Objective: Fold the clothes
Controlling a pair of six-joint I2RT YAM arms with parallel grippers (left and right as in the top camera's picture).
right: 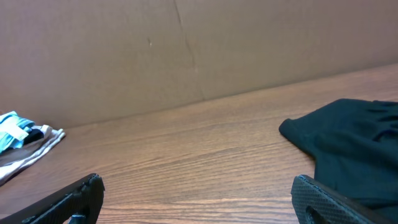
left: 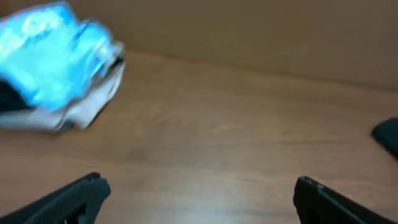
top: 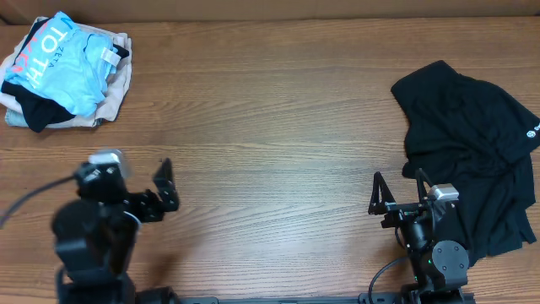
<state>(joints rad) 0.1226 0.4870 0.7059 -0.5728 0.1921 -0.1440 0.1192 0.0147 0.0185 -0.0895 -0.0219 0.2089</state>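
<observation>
A crumpled black garment [top: 472, 143] lies at the right of the wooden table; it also shows in the right wrist view [right: 348, 149]. A stack of folded clothes, light blue on top [top: 63, 72], sits at the far left corner and shows blurred in the left wrist view [left: 56, 68]. My left gripper [top: 160, 190] is open and empty over bare wood near the front left [left: 199, 193]. My right gripper [top: 396, 190] is open and empty, just left of the black garment's lower part [right: 199, 193].
A brown cardboard wall [right: 186, 56] stands along the table's far edge. Bare wood [top: 270, 143] lies between the two piles. The arm bases stand at the front edge.
</observation>
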